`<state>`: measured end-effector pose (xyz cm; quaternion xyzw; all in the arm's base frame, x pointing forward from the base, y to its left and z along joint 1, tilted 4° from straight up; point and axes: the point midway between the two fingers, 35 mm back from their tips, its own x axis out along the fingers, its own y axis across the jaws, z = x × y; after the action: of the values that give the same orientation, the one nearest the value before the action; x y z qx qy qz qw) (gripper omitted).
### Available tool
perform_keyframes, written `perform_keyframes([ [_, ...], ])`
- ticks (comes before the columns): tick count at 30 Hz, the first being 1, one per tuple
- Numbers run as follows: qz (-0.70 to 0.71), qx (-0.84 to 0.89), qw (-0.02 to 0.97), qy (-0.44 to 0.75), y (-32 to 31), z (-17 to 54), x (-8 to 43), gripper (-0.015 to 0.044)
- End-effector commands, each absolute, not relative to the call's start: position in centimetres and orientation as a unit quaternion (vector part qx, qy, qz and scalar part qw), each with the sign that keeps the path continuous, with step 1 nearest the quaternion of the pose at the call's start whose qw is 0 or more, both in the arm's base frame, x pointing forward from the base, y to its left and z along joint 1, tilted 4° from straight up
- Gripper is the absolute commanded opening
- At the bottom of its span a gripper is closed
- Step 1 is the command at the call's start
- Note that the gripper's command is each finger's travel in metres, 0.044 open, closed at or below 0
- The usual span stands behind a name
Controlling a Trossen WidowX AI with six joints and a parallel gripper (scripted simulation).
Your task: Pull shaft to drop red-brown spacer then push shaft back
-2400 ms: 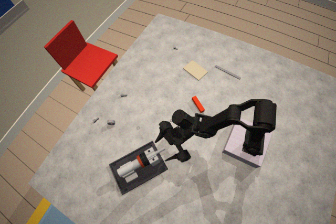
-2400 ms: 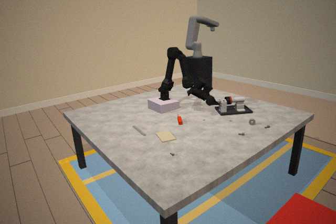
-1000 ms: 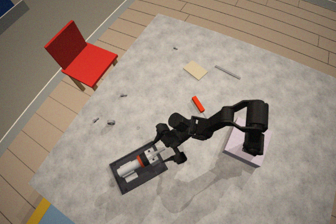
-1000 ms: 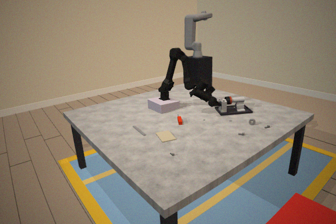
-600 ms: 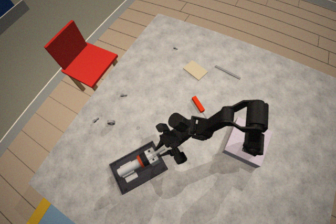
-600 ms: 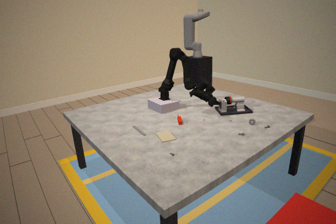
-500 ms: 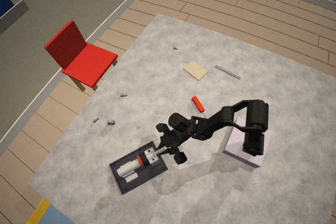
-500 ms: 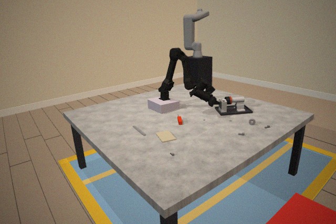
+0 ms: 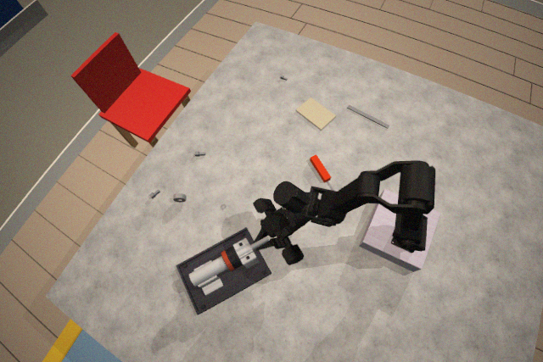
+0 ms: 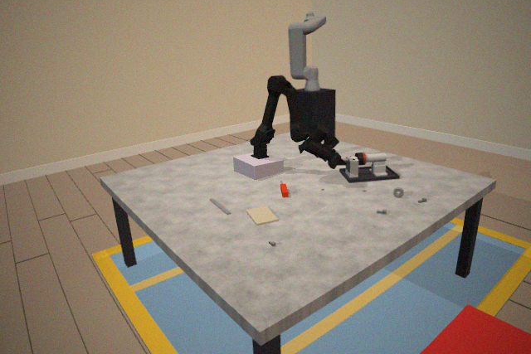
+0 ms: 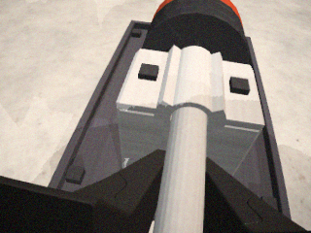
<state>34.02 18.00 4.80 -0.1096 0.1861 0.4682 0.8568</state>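
The pale shaft (image 9: 263, 242) (image 11: 186, 194) sticks out of the white support block (image 9: 242, 246) (image 10: 353, 167) (image 11: 136, 84) with dark bolts. My gripper (image 9: 265, 241) (image 10: 343, 162) (image 11: 180, 163) is shut on this protruding end, close to the block, one finger on each side. Beyond the block, black spacer material (image 9: 232, 257) (image 10: 359, 158) (image 11: 194, 34) is around the shaft line. The red-brown spacer (image 9: 226, 260) (image 10: 363, 157) (image 11: 233, 6) sits between it and the big white housing (image 9: 208, 272) (image 10: 376, 156). The shaft inside is hidden.
The dark base tray (image 9: 259, 277) (image 10: 372, 177) (image 11: 89, 141) has raised rims. A metal ring (image 9: 179, 197) (image 10: 398, 192) and small screws lie beyond it. A red-handled tool (image 9: 320, 168) (image 10: 284, 190), a yellow pad (image 9: 316, 114) (image 10: 261, 215) and a grey bar (image 9: 367, 116) (image 10: 220, 206) lie farther off.
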Motion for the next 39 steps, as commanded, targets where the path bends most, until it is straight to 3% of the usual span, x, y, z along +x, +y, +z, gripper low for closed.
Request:
perform_keyframes([
  [1,0.469,-0.110,0.856,0.186,17.7,4.8,33.8,0.0000],
  [39,0.469,-0.110,0.856,0.187,16.6,4.6,33.1,0.0000],
])
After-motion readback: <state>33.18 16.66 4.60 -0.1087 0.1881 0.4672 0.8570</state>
